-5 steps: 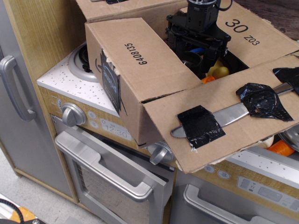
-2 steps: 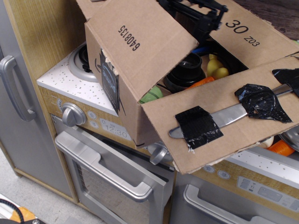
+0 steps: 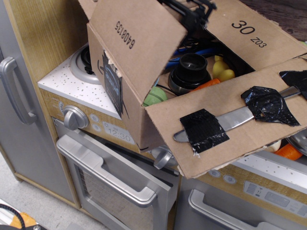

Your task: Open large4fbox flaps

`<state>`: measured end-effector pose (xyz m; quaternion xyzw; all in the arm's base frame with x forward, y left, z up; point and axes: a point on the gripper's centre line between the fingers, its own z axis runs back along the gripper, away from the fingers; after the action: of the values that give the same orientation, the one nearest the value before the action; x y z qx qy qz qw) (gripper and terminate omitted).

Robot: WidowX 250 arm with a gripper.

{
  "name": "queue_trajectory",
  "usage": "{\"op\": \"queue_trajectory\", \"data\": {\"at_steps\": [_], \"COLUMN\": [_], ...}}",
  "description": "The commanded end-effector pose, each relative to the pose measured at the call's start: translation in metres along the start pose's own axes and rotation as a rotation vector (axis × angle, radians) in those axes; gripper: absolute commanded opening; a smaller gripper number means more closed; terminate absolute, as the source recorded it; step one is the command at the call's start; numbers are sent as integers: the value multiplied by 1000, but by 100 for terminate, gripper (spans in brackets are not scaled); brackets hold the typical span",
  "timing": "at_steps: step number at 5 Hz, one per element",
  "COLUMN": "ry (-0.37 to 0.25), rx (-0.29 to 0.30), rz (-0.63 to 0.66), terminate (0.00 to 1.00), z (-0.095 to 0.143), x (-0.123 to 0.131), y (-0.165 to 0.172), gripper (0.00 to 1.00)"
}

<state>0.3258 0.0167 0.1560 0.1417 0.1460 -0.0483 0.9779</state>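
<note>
The large4fbox (image 3: 132,103) stands on a toy stove top, with a black label (image 3: 113,84) on its left corner. Its left flap (image 3: 139,40), printed "6408135", is raised steeply. My black gripper (image 3: 191,10) is at that flap's free edge near the top of the frame; its jaws are partly cut off. The front flap (image 3: 225,143) hangs outward and shows a silver knife (image 3: 240,117) under black tape. The flap printed "30 Z03" (image 3: 249,33) lies open at the back right. Inside the box are a black round object (image 3: 189,69) and yellow, green and orange toys.
The box rests on a toy kitchen with a burner (image 3: 85,62), knobs (image 3: 74,116) and an oven door handle (image 3: 108,175). A grey cabinet with a handle (image 3: 12,88) stands at the left, behind a wooden panel (image 3: 43,28).
The left flap has swung up from lying flat over the box to steeply raised. The gripper rose with its edge, out of the box, uncovering the toys inside.
</note>
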Motion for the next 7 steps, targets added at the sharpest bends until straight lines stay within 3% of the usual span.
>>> {"op": "queue_trajectory", "data": {"at_steps": [1,2,4,7], "ry": [-55,-108,-213,-280], "rx": [33,0,-44,-133], "rz": [47,94,124,138], "terminate": [0,0,0,0], "z": [9,-15,-45,-69], "x": [-40,-58,-72,-69], "y": [32,37,38,28], "gripper": [100,100,100,100]}}
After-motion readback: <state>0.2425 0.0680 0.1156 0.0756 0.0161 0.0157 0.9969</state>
